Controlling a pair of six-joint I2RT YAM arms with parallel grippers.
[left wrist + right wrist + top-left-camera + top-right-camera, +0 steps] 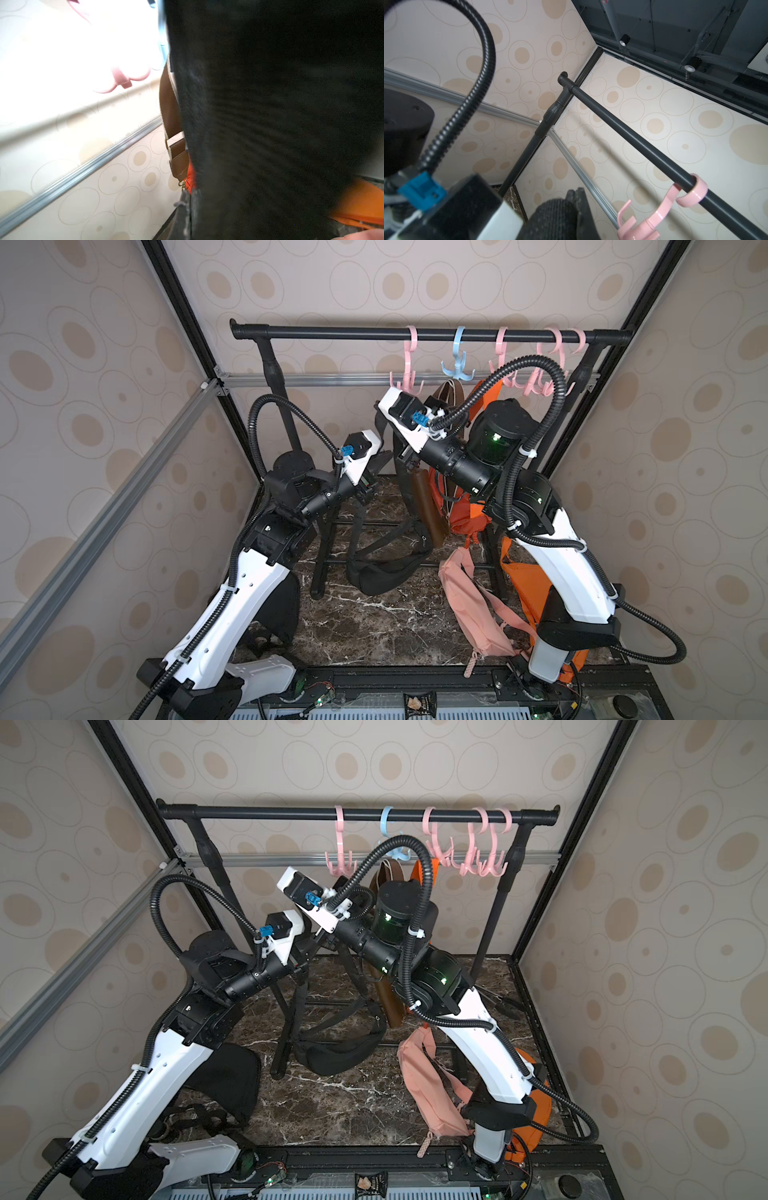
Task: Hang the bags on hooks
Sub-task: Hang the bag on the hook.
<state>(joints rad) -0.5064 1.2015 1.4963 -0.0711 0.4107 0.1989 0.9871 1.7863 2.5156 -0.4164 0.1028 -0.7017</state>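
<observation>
Low down by the dark marble-patterned floor (374, 626), at the foot of the black metal clothes rail (332, 332): the black fabric waist bag (376, 578), closed, contents hidden. Not yet on any hook. Rising from it, a black webbing strap (388, 537), drawn up to the right gripper (574, 204), jaws pressed shut on the webbing, just beside the leftmost pink plastic hook (409, 364) but apart from it. Lower down, among the runs of strap, the left gripper (384, 458), jaws closed too; hard to tell whether pinching the webbing or only lying against it, with dark weave filling most of the left wrist view. On the light blue plastic hook (458, 364), a brown leather bag (426, 506) by its brown-and-white strap, closed, insides unseen. Right behind it, an orange fabric bag (465, 510), its strap running up toward the pink hooks further along the rail. Flat on the floor near the right arm's base, a pink fabric pouch (469, 614), closed, contents likewise hidden.
</observation>
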